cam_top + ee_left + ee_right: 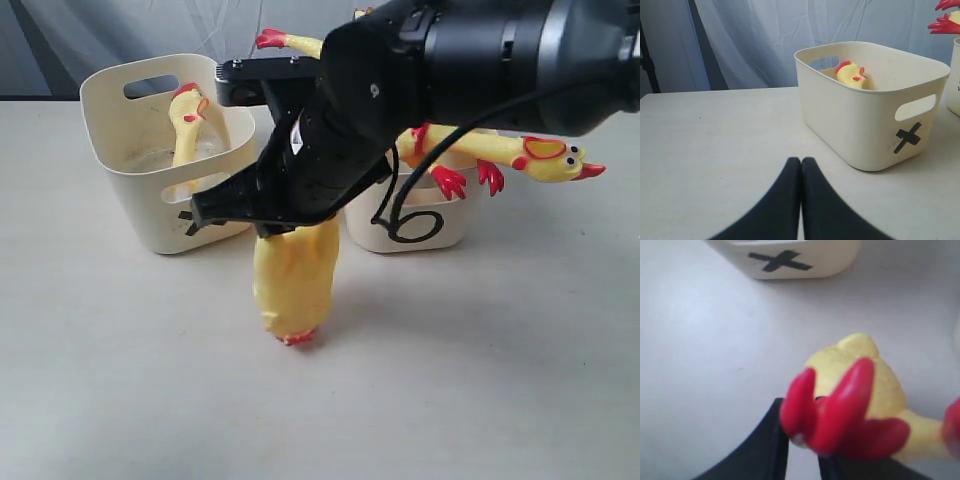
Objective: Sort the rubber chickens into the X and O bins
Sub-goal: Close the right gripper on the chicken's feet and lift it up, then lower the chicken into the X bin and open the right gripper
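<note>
Headless chicken body [295, 280] hung vertically, gripped at its red feet by right end effector [802, 435], X bin [130, 190] at ten o'clock, left end effector [801, 162] fully closed.

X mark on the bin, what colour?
Black; the X mark shows best in the left wrist view.

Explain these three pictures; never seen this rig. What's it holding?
It is a robot with two arms, each ending in a two-finger gripper. The exterior view looks on from off the arms; the other two come from wrist cameras. On the table stand two cream bins, the X bin and the O bin. A chicken head piece sits in the X bin; a whole chicken lies across the O bin. The right gripper is shut on a headless chicken body at its feet end. The left gripper is shut and empty.
</note>
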Controlling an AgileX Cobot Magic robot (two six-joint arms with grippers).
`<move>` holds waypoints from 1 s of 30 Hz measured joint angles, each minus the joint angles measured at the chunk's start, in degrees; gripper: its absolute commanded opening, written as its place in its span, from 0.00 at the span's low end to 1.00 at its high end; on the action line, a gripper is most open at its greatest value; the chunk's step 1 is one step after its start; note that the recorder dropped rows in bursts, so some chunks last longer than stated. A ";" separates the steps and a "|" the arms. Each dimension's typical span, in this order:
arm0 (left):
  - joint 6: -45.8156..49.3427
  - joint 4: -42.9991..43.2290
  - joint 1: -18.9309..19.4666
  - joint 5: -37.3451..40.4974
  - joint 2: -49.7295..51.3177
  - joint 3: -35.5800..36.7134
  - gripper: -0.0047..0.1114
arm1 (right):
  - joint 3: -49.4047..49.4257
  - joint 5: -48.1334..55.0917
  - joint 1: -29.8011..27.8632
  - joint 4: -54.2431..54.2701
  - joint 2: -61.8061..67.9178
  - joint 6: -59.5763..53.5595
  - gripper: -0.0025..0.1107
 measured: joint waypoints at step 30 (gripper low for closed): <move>0.00 0.00 0.00 0.00 0.00 0.00 0.04 | -15.43 -43.59 0.00 30.38 5.14 -27.42 0.15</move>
